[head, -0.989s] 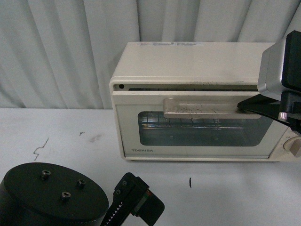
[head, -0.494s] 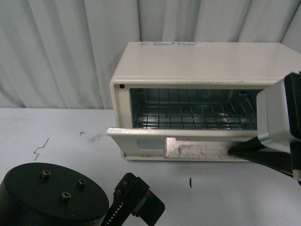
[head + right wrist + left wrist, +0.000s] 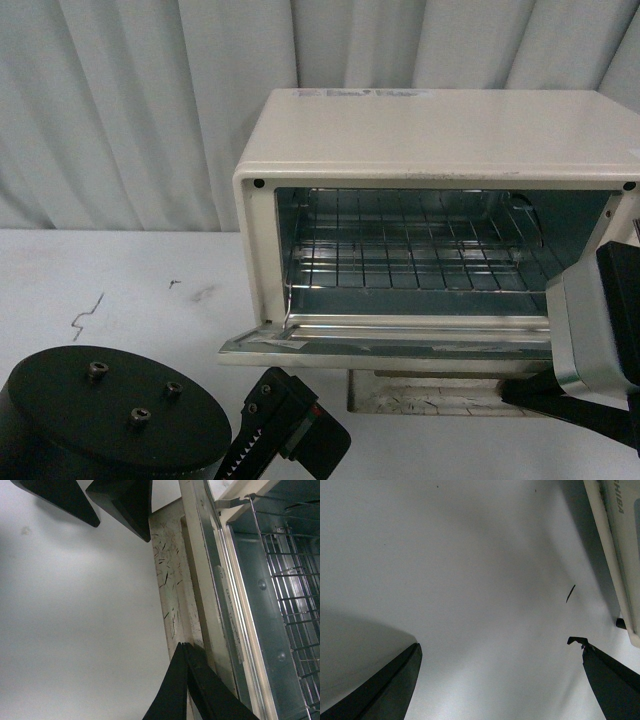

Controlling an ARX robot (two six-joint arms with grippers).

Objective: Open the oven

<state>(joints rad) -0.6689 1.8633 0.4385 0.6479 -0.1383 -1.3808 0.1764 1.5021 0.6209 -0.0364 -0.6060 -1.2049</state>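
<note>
The cream-white oven [image 3: 430, 140] stands at the back of the table with its door [image 3: 380, 345] swung down nearly flat. Inside it the wire rack [image 3: 420, 250] shows. The scratched beige handle [image 3: 420, 397] sticks out under the door's front edge. My right gripper [image 3: 512, 393] is shut, its tips touching the handle's right end. In the right wrist view the shut right gripper [image 3: 184, 646] lies against the handle [image 3: 169, 580], beside the door [image 3: 215, 590] and the rack [image 3: 295, 585]. My left gripper [image 3: 496, 643] is open over bare table, next to the door's edge [image 3: 620, 550].
A black round arm base [image 3: 110, 415] fills the near left corner, with the left gripper [image 3: 265, 395] beside it. Grey curtains [image 3: 130, 100] hang behind the white table [image 3: 120, 290]. The table [image 3: 470, 555] carries small dark marks.
The oven door has swung down from nearly closed to nearly flat. My right gripper has come down and towards me with the handle. The left arm has stayed still.
</note>
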